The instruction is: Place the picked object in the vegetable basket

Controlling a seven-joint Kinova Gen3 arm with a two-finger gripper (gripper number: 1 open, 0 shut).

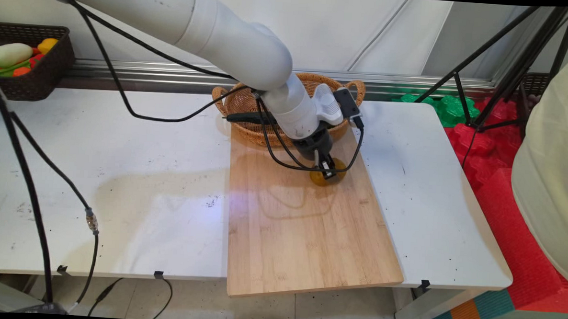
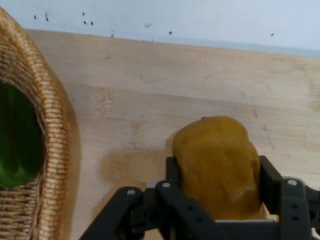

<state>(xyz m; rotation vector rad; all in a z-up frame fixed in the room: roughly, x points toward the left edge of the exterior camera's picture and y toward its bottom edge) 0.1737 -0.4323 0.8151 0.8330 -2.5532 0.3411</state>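
My claw (image 1: 328,171) sits low on the wooden board (image 1: 300,227), and the wicker basket (image 1: 248,105) crowds me just behind it. Ahead of the basket the board lies bare, and the worktop (image 1: 120,171) beside it is open too

The premises are a robotics test area or laboratory, not a home or kitchen. A white robot arm (image 1: 232,37) with loose black cables (image 1: 124,95) stands over a plain white surface (image 1: 120,181), scuffed and speckled with dark marks. Black tripod legs (image 1: 499,68) stand at the right on red and green interlocking foam floor mats (image 1: 486,135). The props are staged: a bamboo board (image 1: 300,227), a wicker basket (image 1: 248,105) and a dark bin (image 1: 38,67) of brightly coloured toy produce (image 1: 15,54). Further leads trail to the floor below the surface's near edge.
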